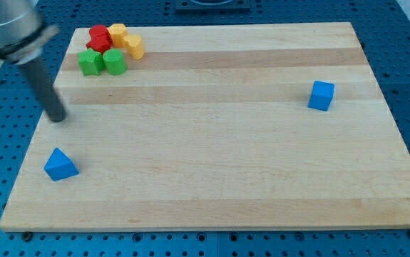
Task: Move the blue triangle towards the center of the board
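The blue triangle lies near the board's left edge, toward the view's bottom left. My tip rests on the wooden board just above the triangle in the view, a short gap apart from it. The dark rod slants up to the view's top left corner. A blue cube sits far off at the view's right.
A tight cluster sits at the board's top left: two red blocks, two yellow blocks, and two green blocks. Blue perforated table surrounds the board.
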You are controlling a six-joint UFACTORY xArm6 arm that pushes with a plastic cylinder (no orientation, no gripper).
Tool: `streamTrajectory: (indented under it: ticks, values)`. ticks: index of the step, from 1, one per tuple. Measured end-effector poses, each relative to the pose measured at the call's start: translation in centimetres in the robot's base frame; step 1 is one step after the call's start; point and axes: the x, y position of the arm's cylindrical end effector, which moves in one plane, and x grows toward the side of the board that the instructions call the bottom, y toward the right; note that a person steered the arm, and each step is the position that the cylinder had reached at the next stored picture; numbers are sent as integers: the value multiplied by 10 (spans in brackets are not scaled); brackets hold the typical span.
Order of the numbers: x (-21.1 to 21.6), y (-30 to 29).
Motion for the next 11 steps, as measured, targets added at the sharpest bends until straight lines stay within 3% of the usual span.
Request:
streamTrajectory:
  ticks: [2, 4, 6, 11]
  values:
    - [97, 12]
    - [99, 24]
    - [98, 83]
    - [63, 120]
